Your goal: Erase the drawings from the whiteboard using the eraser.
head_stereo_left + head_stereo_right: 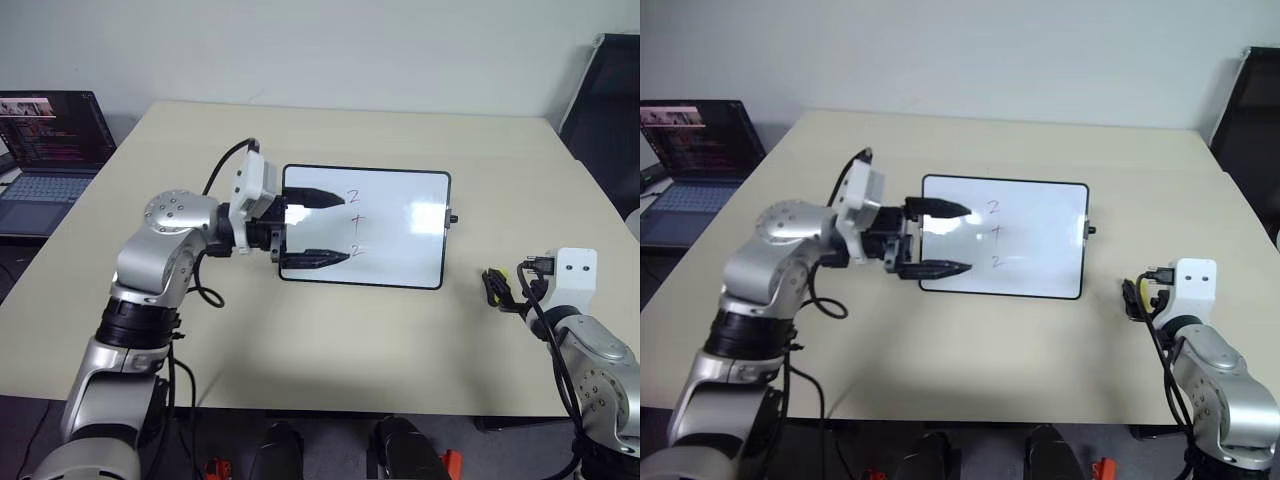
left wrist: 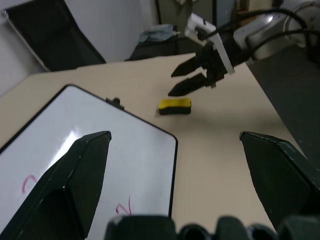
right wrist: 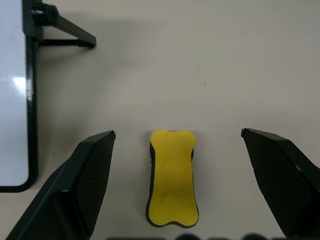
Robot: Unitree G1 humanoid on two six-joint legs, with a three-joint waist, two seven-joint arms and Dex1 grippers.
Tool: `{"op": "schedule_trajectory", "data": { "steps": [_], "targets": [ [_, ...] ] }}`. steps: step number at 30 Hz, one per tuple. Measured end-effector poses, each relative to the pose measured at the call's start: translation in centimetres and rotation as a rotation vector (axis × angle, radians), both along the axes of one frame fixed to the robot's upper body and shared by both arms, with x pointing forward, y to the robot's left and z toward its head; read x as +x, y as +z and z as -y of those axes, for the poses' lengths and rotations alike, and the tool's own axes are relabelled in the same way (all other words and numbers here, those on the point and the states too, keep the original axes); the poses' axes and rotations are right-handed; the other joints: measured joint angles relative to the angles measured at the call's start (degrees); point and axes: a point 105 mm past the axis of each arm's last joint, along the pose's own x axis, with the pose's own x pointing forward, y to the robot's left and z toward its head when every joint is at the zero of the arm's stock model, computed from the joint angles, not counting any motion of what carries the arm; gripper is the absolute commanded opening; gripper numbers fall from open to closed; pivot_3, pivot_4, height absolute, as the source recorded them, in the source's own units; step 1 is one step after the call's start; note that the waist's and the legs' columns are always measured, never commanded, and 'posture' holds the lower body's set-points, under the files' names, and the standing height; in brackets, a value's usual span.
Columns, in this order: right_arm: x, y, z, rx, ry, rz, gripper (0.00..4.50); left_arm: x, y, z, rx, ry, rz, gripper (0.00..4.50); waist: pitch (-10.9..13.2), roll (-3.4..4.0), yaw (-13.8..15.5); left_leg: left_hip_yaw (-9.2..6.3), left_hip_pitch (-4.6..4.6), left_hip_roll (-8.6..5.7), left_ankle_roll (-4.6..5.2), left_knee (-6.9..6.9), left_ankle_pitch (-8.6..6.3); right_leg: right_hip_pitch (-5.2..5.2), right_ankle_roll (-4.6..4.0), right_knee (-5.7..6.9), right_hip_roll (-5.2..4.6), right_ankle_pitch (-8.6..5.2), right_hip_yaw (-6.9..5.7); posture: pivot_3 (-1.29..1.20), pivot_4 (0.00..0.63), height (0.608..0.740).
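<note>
The whiteboard (image 1: 400,235) lies flat in the middle of the beige table, its thin black frame almost all in view. The drawings (image 1: 354,222), a faint reddish "2", "+", "2", run in a column near its middle. My left gripper (image 1: 335,228) is held over the board's left half, pointing right toward the drawings, open and empty. The eraser (image 3: 172,177), yellow on top and dark underneath, rests on the table to the right of the board. My right gripper (image 3: 178,133) is just above the eraser, open, one finger on either side of it and apart from it.
An open laptop (image 1: 45,150) stands at the table's far left edge. A dark chair (image 1: 610,100) is beyond the table's far right corner. The board's small black knob (image 1: 452,219) sticks out on its right side, toward the eraser.
</note>
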Motion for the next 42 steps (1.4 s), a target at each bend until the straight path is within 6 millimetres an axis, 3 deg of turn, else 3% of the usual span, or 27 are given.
{"op": "schedule_trajectory", "data": {
  "steps": [14, 21, 24, 32, 38, 42],
  "targets": [
    [1.3, -2.5, -1.4, 0.048, 0.04, -0.062, 4.43, 0.6, -0.7, -0.1, 0.008, -0.004, -0.005, 4.5, 0.02, 0.04, -0.22, -0.03, 0.03, 0.03, 0.03, 0.01, 0.02, 0.0, 0.01, 0.1, 0.04, 0.01, 0.0, 0.0, 0.15, 0.74],
    [2.6, -3.2, -0.5, 0.023, 0.007, -0.055, 4.43, 0.6, -0.7, -0.3, 0.008, 0.003, -0.006, 4.5, 0.02, 0.04, -0.08, -0.04, 0.03, 0.02, 0.04, 0.0, 0.02, 0.0, 0.02, 0.11, 0.05, 0.01, -0.02, 0.0, 0.15, 0.74],
    [2.9, -3.4, -0.2, 0.021, -0.003, -0.051, 3.82, 0.6, -1.0, -0.4, 0.01, 0.007, -0.012, 4.5, 0.02, 0.04, -0.08, -0.04, 0.03, 0.03, 0.04, 0.0, 0.02, 0.0, 0.03, 0.11, 0.05, 0.04, -0.02, 0.0, 0.15, 0.74],
    [3.2, -3.4, -0.1, 0.023, -0.002, -0.05, 1.11, 0.6, -1.9, -1.0, 0.028, 0.031, -0.034, 4.5, 0.02, 0.04, -0.1, -0.04, 0.04, 0.03, 0.04, 0.0, 0.03, 0.0, 0.07, 0.13, 0.05, 0.06, -0.02, 0.0, 0.15, 0.74],
    [3.1, -3.2, -0.3, 0.025, 0.013, -0.048, 0.97, 1.0, -2.4, -2.1, 0.046, 0.1, -0.047, 4.5, 0.02, 0.05, -0.17, -0.04, 0.06, 0.03, 0.05, 0.0, 0.03, 0.0, 0.04, 0.16, 0.05, 0.03, -0.01, 0.0, 0.15, 0.74],
    [2.2, -1.4, -1.3, -0.027, 0.101, -0.004, 0.97, 1.6, -3.5, -4.3, 0.105, 0.248, -0.065, 4.5, 0.09, 0.15, -0.2, -0.04, 0.05, 0.03, 0.05, -0.02, 0.03, -0.04, 0.05, 0.2, 0.05, 0.02, 0.0, 0.0, 0.15, 0.74]
  ]
}}
